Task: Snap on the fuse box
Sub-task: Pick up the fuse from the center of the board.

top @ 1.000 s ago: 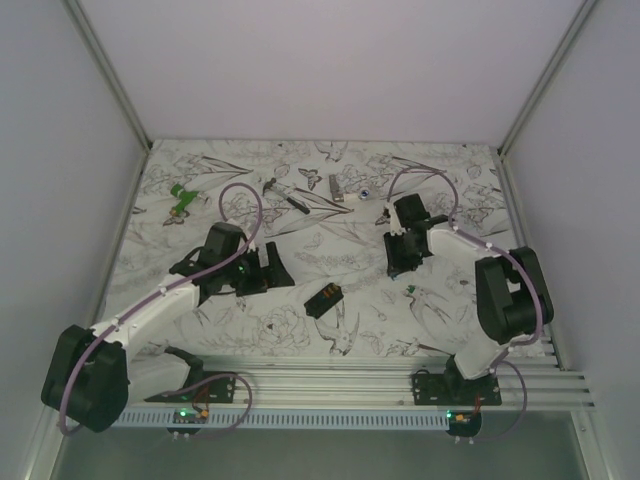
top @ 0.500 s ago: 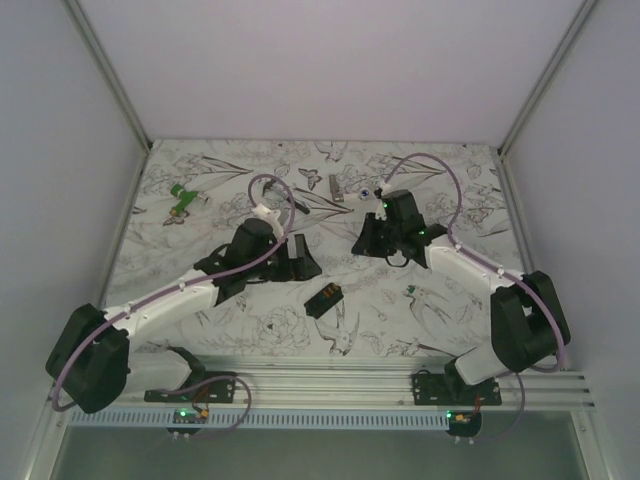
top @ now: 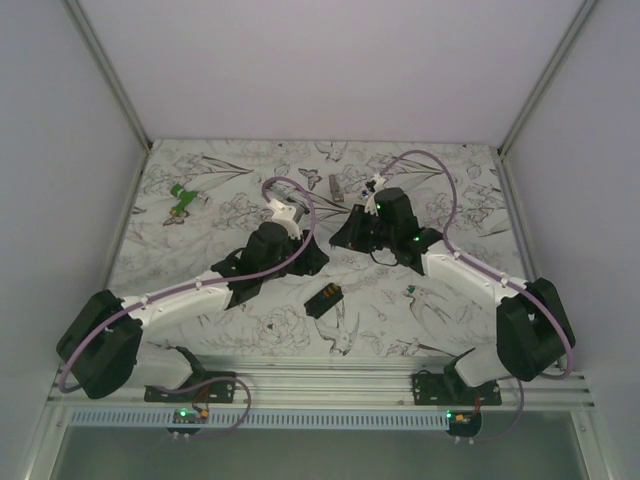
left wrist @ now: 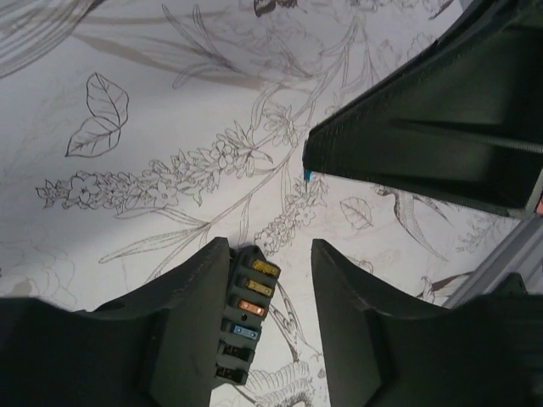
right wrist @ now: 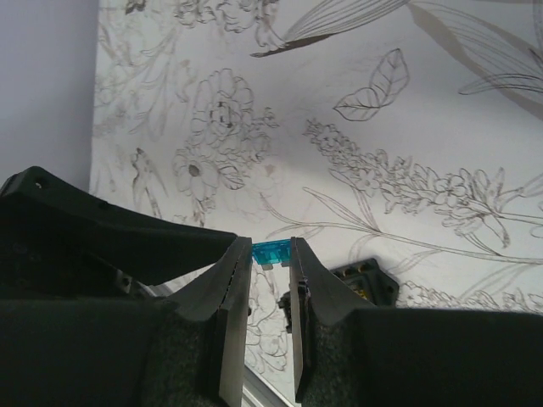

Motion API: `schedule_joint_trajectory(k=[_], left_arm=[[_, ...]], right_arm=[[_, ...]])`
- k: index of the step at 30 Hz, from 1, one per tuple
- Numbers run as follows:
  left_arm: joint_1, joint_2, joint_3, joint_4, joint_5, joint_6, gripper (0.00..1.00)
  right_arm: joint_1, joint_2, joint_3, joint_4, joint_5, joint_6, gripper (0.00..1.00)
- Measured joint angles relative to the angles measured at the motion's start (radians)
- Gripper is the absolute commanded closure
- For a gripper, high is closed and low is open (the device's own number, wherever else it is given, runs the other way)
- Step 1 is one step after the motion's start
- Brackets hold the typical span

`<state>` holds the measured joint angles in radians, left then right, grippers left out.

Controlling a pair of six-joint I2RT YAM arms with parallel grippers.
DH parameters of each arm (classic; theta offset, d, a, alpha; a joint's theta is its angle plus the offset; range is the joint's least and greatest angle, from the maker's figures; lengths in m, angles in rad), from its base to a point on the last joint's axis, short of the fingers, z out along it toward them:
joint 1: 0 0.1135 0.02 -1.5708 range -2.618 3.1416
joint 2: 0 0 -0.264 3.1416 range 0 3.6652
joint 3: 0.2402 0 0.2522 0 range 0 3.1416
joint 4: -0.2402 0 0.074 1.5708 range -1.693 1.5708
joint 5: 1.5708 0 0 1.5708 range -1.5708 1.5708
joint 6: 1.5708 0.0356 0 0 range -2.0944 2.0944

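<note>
One blue fuse [right wrist: 270,253] pinched in R fingers [right wrist: 225,309]; L fingers [left wrist: 191,318] apart near fuse box [left wrist: 248,315].

Inventory, this frame: fuse box [top: 324,298], 1; green plastic piece [top: 181,199], 1; small grey piece [top: 336,187], 1; blue fuse [right wrist: 265,253], 1.

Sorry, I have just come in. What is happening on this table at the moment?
The right gripper is shut on a small blue fuse, pinched between its fingertips above the table. The left gripper is open and holds nothing; it hovers close beside the right one. The fuse box lies flat on the table, nearer the arm bases, with several fuses already in its face. Neither gripper touches it.
</note>
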<state>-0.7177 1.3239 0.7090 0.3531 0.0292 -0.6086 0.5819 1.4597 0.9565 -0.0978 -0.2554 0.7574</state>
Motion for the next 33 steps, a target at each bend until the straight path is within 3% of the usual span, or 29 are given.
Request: schedule_joint_trajectory(k=[16, 30, 33], left_arm=[[-0.003, 0.008, 0.000, 0.094, -0.034, 0.026, 0.70], [-0.007, 0.024, 0.000, 0.096, -0.035, 0.022, 1.00], [-0.010, 0.024, 0.000, 0.096, -0.032, 0.018, 1.00]], right_arm=[[0.030, -0.006, -0.017, 0.073, -0.036, 0.068, 0.78], [0.040, -0.006, -0.030, 0.096, -0.039, 0.074, 0.77], [0.043, -0.006, -0.040, 0.111, -0.031, 0.082, 0.77]])
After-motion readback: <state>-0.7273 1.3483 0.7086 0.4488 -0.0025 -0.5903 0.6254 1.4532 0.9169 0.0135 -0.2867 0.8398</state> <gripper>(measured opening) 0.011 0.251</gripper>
